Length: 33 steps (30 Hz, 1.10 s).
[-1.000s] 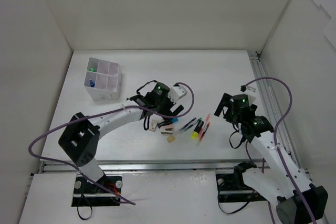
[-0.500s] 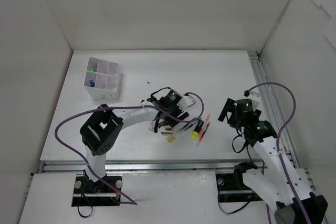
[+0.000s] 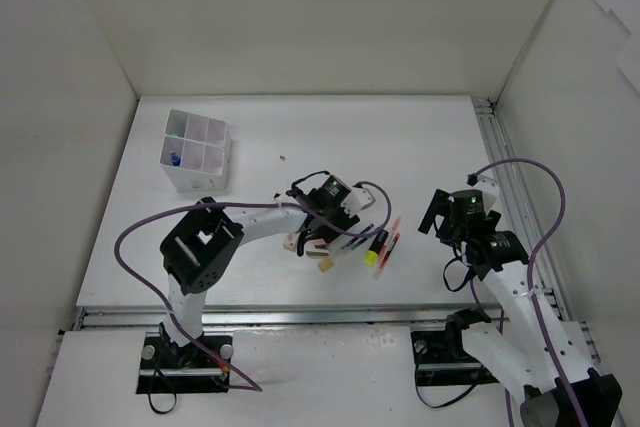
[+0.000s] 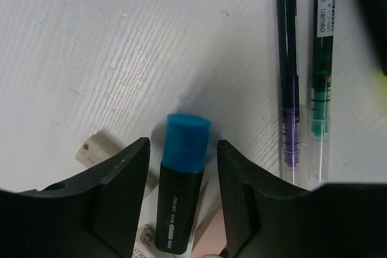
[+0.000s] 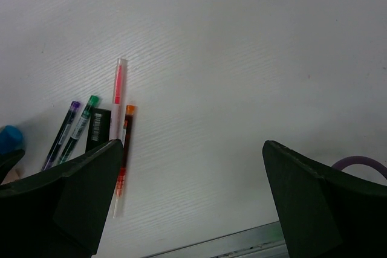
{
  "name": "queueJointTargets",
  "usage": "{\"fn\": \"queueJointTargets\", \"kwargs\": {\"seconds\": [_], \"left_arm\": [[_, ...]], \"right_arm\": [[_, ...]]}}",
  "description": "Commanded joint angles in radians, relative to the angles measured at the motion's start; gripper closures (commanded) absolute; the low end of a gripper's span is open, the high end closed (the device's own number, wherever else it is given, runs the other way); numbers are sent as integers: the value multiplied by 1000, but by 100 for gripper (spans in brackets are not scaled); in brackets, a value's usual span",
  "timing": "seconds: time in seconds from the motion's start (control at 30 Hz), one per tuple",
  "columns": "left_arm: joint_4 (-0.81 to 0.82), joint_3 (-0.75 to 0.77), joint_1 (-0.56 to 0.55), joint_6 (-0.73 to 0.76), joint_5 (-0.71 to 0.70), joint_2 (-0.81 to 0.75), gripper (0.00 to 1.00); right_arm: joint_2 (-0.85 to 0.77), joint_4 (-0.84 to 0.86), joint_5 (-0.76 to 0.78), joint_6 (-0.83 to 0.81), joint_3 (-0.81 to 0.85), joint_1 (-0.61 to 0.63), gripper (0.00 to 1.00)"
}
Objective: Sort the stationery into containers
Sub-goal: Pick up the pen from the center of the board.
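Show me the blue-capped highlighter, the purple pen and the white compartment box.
blue-capped highlighter (image 4: 180,182), left wrist view, dark body below the cap.
purple pen (image 4: 288,67), left wrist view, mid-barrel.
white compartment box (image 3: 197,183), top external view, near outer wall.

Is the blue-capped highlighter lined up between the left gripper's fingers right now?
Yes, the left wrist view shows the blue-capped highlighter lying between the two fingers of the left gripper, a thin gap on each side.

walls (image 3: 300,17): white panels | table (image 3: 420,137): white | rail (image 3: 503,172): metal, right edge
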Motion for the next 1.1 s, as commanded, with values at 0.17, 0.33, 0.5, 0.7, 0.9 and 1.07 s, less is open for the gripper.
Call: {"fn": "queueJointTargets", "kwargs": {"seconds": [0.17, 0.33, 0.5, 0.7, 0.9, 1.07], "left_arm": [[9, 36, 42, -35, 67, 8, 67], [15, 27, 62, -43, 72, -6, 82], [21, 39, 72, -35, 15, -19, 100], [82, 82, 110, -8, 11, -90, 100], [211, 91, 208, -21, -27, -261, 100], [349, 92, 353, -113, -222, -354, 100]], "right_arm": [[-17, 10, 27, -9, 5, -13, 2], [-27, 7, 36, -12, 11, -15, 2], [-31, 7, 39, -14, 18, -15, 2], [-46, 9, 33, -17, 29, -15, 2], [-54, 10, 53, -23, 47, -15, 2], [-39, 20, 82, -24, 69, -15, 2]]}}
